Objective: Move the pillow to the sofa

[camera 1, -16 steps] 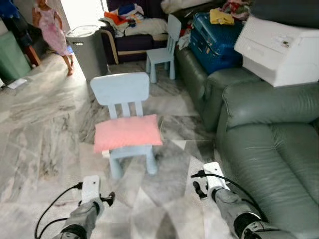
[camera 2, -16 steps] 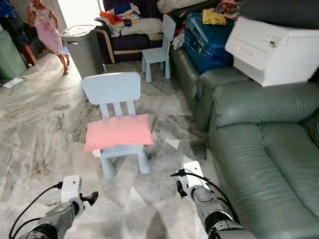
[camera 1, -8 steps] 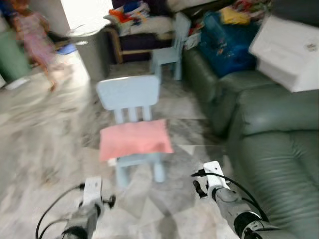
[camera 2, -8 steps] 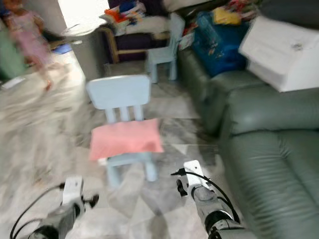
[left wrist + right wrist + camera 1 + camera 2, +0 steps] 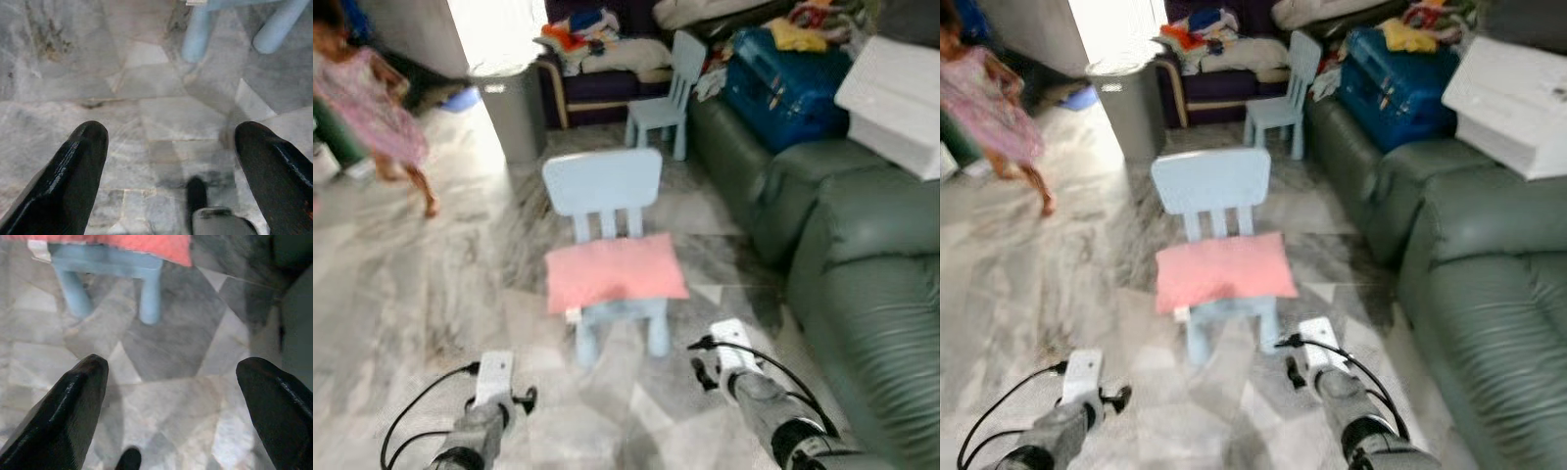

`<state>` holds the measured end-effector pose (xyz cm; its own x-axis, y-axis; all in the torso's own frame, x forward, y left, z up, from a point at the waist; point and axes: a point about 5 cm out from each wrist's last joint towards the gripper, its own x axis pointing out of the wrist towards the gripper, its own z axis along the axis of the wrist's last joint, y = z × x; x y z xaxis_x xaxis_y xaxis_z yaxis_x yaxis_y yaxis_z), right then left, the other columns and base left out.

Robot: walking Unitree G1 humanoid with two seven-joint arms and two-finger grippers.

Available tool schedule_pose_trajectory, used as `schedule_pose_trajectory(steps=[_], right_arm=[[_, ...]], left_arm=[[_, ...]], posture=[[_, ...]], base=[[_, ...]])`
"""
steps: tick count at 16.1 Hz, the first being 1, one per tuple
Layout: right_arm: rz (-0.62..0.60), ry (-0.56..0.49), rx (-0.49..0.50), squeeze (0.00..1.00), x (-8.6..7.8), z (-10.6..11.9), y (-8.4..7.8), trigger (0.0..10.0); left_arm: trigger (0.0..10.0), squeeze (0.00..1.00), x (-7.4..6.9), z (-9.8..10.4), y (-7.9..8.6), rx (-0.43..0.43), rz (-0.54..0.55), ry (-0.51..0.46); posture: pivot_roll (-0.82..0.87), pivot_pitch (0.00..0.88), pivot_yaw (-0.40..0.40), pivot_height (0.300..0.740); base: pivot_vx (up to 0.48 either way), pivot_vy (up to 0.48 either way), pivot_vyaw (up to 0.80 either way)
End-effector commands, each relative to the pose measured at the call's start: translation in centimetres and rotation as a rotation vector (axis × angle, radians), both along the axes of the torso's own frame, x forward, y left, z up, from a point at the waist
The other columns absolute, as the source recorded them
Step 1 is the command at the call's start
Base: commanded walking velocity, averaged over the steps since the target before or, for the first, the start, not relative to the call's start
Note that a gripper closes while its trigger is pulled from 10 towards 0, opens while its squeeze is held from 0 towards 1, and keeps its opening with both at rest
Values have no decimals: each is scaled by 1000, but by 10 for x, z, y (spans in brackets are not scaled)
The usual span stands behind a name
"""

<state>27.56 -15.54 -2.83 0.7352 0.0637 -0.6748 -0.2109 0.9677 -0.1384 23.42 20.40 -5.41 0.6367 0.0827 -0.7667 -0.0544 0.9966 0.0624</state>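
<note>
A pink pillow point(image 5: 616, 273) lies flat on the seat of a small light-blue child's chair point(image 5: 610, 211) straight ahead of you, its long axis running side to side across your view. Both arms are held low in front of you, short of the chair and touching nothing. Your left gripper point(image 5: 172, 161) hangs over bare marble floor point(image 5: 401, 284) with its two black fingers spread wide apart and nothing between them. Your right gripper point(image 5: 171, 396) is spread just as wide and also empty; its wrist camera looks at the chair's front legs and the pillow's lower edge. The pillow sits ahead, between the two arms, with the right arm looking slightly nearer. The green leather sofa point(image 5: 871, 284) stands at your right, just beside the chair. A person point(image 5: 367, 103) walks at far left, well apart.
</note>
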Motion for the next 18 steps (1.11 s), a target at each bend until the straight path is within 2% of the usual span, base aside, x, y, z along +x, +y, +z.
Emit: schedule_pose_trajectory(steps=[1,4,10,18], right_arm=[[32,-16,16,0,6,4,13,10000],[31,-14,17,0,5,4,13,10000],[16,-19,24,0,6,5,12,10000],[9,-21,36,0,6,4,12,10000]], left_arm=[[10000,0,0,2,10,37,14,0],[10000,0,-1,1,9,30,8,2],[10000,0,-1,0,6,-20,10,-5],[10000,0,-2,0,6,-37,-5,-3]], posture=[[14,0,49,740],[15,0,48,740],[10,0,49,740],[13,0,51,740]], base=[[0,0,800],[0,0,800],[0,0,0],[387,0,0]])
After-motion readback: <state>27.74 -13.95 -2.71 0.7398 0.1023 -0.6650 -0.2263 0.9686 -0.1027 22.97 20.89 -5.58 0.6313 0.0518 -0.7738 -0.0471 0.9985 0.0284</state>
